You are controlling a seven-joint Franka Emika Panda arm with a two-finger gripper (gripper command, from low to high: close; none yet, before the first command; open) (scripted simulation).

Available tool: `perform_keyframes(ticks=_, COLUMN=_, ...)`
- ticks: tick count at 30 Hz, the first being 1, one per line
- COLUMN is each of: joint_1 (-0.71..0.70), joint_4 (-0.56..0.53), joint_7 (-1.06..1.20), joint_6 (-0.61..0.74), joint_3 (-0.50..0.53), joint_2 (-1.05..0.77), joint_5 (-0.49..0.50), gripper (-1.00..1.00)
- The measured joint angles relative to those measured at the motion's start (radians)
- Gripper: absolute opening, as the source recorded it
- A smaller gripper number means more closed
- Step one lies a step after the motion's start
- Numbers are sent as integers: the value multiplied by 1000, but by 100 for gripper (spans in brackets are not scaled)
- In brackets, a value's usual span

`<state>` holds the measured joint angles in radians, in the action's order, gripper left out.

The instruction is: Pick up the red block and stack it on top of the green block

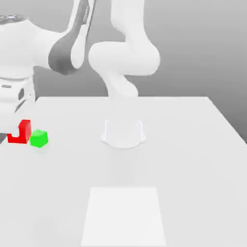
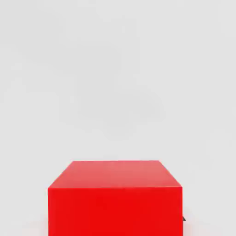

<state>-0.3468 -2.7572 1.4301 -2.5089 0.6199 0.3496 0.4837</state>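
One green block (image 1: pixel 39 138) — close beside red block (image 1: pixel 25 131).

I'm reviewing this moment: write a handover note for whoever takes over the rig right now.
Gripper: shut on the red block, as far as the views show.
Blocks: red is beside green, low over or on the table; whether they touch, I can't tell.
Done: red block gripped.
Left: raise it, set it on the green block, release, back away.
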Motion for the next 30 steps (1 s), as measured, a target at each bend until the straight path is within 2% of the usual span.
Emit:
perform_keyframes(ticks=7, joint_1=-127, joint_4=-46, joint_7=356, joint_6=17, joint_3=200, joint_2=73, joint_5=118, gripper=-100)
perform_keyframes(ticks=14, joint_1=-198, joint_4=-97, joint_7=717, joint_6=-22, joint_3=440, joint_2=79, joint_5=215, gripper=-100)
perform_keyframes(ticks=18, joint_1=-116, joint_4=-107, joint_7=807, joint_6=-137, joint_3=573, joint_2=-23, joint_5=187, gripper=-100)
perform_keyframes(ticks=21, joint_1=47, joint_4=-113, joint_7=878, joint_6=-254, joint_3=723, joint_2=-135, joint_5=90, gripper=-100)
perform_keyframes(ticks=24, joint_1=47, joint_4=-113, joint_7=878, joint_6=-254, joint_3=723, joint_2=-135, joint_5=89, gripper=-100)
perform_keyframes(ticks=25, joint_1=47, joint_4=-113, joint_7=878, joint_6=-254, joint_3=723, joint_2=-136, joint_5=89, gripper=100)
perform_keyframes(ticks=30, joint_1=47, joint_4=-113, joint_7=878, joint_6=-254, joint_3=723, joint_2=-136, joint_5=89, gripper=100)
